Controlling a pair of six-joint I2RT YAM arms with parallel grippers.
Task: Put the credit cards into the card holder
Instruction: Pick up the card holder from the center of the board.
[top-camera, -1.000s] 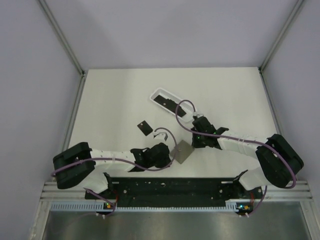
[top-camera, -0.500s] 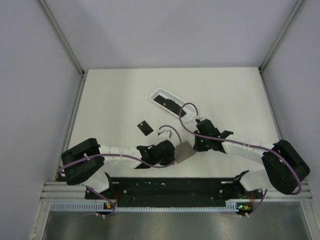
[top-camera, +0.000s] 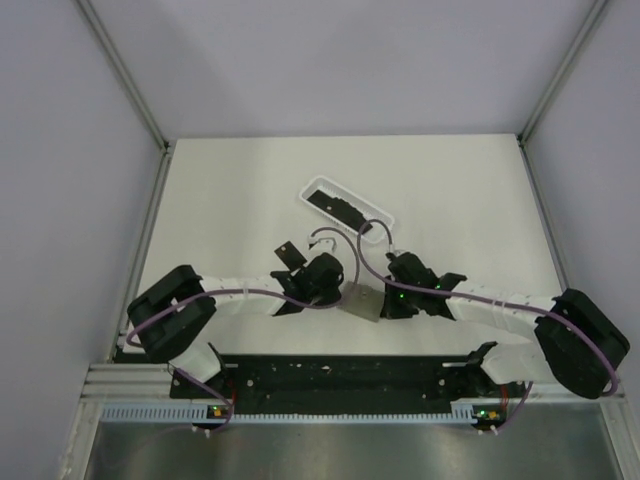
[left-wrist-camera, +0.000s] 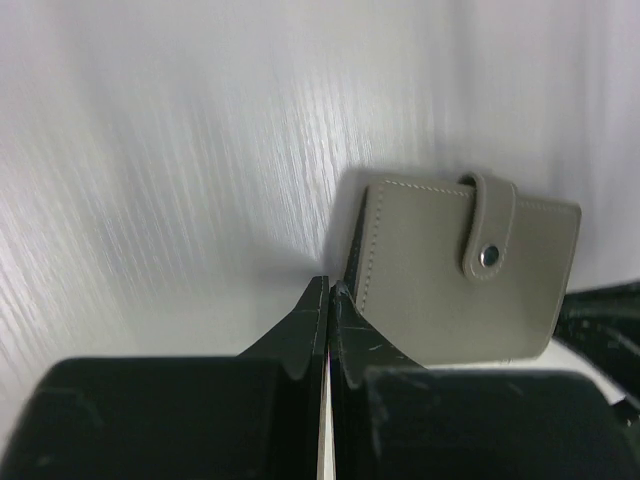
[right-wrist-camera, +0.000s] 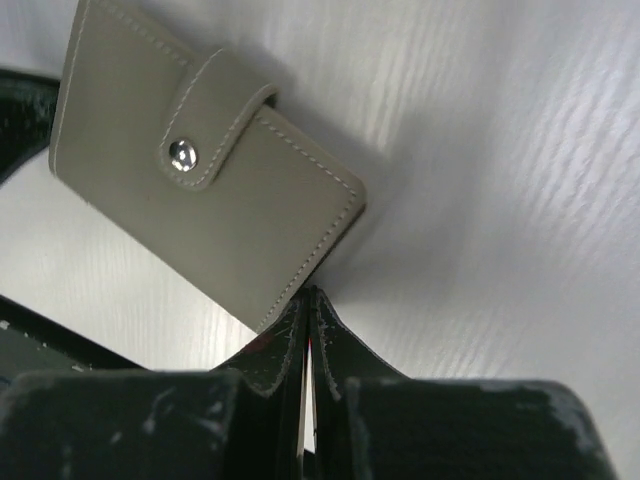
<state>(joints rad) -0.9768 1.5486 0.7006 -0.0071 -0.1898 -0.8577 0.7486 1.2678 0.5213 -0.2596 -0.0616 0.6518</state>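
The card holder (top-camera: 362, 300) lies closed, snap fastened, on the table (top-camera: 230, 190); the left gripper (left-wrist-camera: 328, 300) and right gripper (right-wrist-camera: 308, 305), each pinched together and empty, sit at its opposite edges, probably bracing it for opening; the credit cards (top-camera: 332, 204) wait beyond, mostly in the white tray (top-camera: 318, 185)

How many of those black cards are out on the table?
3 cards: two in the white tray, one loose on the table left of it. Stacked ones may be hidden.

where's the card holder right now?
In the top view the card holder lies closed on the table near the front centre, between the shut left claw and the shut right claw.
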